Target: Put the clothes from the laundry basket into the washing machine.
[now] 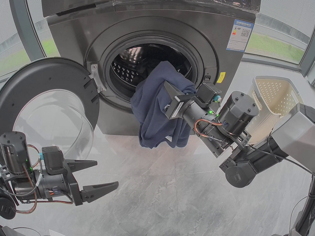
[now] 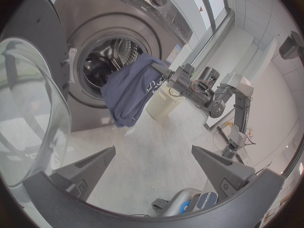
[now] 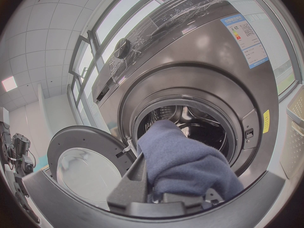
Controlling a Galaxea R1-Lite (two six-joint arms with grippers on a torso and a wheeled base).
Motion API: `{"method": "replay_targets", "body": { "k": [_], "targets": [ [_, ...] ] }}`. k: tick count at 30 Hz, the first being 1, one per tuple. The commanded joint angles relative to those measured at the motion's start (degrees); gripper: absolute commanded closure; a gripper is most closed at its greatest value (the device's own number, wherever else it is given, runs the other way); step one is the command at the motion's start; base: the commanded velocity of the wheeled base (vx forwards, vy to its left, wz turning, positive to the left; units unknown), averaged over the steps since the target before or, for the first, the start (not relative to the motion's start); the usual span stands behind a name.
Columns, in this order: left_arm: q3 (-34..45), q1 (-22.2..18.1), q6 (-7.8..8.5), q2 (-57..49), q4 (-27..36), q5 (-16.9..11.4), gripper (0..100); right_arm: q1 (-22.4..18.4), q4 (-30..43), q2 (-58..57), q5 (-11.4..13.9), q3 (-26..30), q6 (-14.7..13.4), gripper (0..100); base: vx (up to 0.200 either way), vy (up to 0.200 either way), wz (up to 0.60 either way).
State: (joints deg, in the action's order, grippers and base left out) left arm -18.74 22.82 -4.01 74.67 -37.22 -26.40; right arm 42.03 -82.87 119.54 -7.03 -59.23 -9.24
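Left gripper (image 1: pixel 107 173) (image 2: pixel 152 148): low over the floor on the robot's left, fingers spread wide, nothing between them. Floor (image 1: pixel 157 194): grey marbled tile, running up to the machine's foot. Right gripper (image 1: pixel 170 94) (image 3: pixel 148 187): raised in front of the lower right part of the door opening, closed on the navy garment, with one dark finger (image 3: pixel 134 178) showing beside the cloth. Navy garment (image 1: pixel 154 115) (image 2: pixel 129 92) (image 3: pixel 186 165): dark blue knit, bunched over the right gripper; its upper fold sits at the mouth of the opening, and the rest hangs down outside across the machine's front, the hem clear of the floor; whether it touches the door seal cannot be told. Door (image 1: pixel 42 79) (image 3: pixel 85 162): round, dark frame with a clear bulged window, swung fully open to the robot's left. Washing machine (image 1: pixel 147 23) (image 3: pixel 196 64): dark grey front-loader, with a label at the upper right of its front. Drum (image 1: pixel 131 66) (image 2: pixel 104 60): perforated steel, seen through the opening behind the garment. Laundry basket (image 1: pixel 275 95) (image 2: pixel 161 102): cream, perforated walls, standing on the floor just beside the machine on the robot's right, behind the right arm.
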Motion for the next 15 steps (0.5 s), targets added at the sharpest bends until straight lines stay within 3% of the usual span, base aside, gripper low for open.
{"method": "replay_targets", "body": {
  "k": [1,15],
  "targets": [
    [-0.42,2.49,-0.82,6.54,-0.84,-0.05,0,0.51,-0.1,-0.27,0.0,0.52,0.01,100,0.0,0.0,0.0],
    [-3.24,2.84,-5.92,11.73,-6.29,-0.05,0,1.47,-0.45,-0.19,0.0,2.19,0.01,100,0.0,0.0,0.0]
  ]
}}
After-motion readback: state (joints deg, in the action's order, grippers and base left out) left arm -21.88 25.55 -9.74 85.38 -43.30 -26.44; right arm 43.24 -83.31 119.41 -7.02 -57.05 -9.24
